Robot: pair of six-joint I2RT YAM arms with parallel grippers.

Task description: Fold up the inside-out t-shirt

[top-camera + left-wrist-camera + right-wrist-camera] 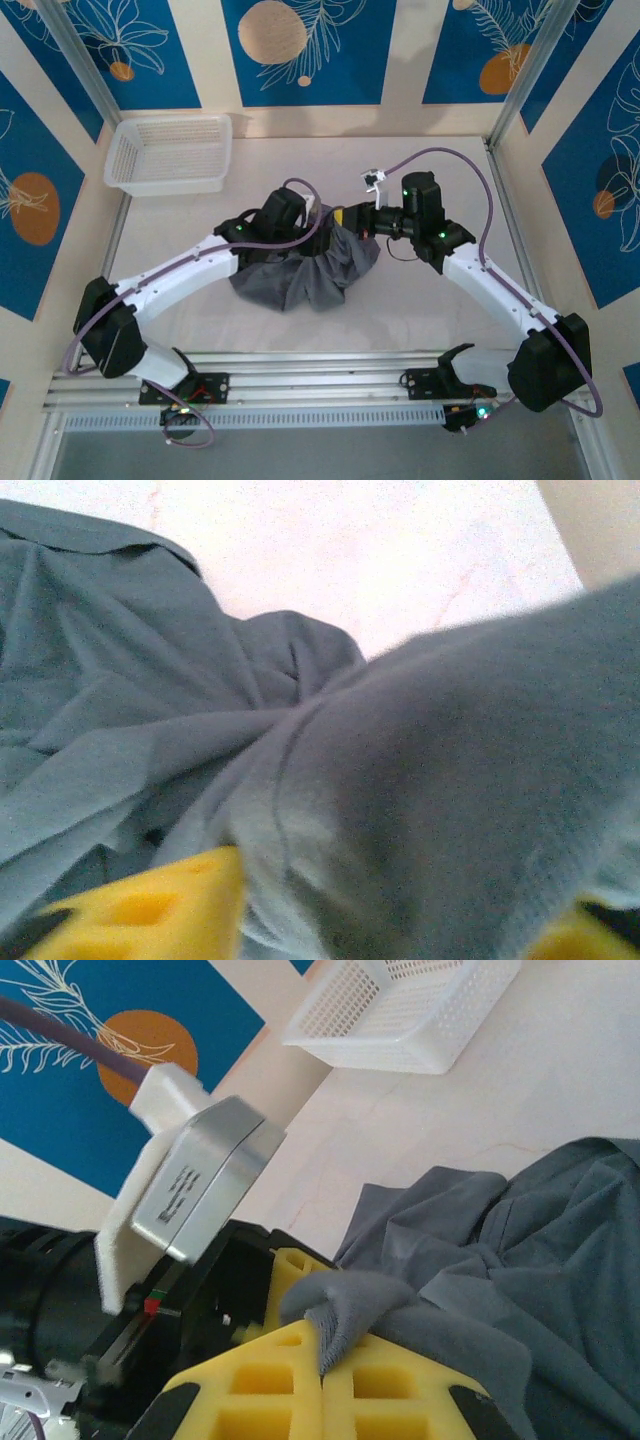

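Observation:
The inside-out t-shirt (300,278) lies as a crumpled dark grey heap in the middle of the table, and both grippers meet at its far edge. My right gripper (352,222) is shut on a raised fold of the shirt (365,1300), pinched between its yellow fingers (270,1390). My left gripper (318,218) faces it, a hand's width away. In the left wrist view a thick bunch of shirt fabric (420,810) fills the gap between the yellow fingertips (150,910), and the left gripper (390,925) is closing around it. The rest of the shirt (110,710) sags, wrinkled, onto the table.
A white mesh basket (168,153) stands at the far left corner of the table, also seen in the right wrist view as a white basket (400,1010). Metal frame posts (520,80) and patterned walls border the table. The left wrist's camera housing (190,1185) sits close beside my right fingers.

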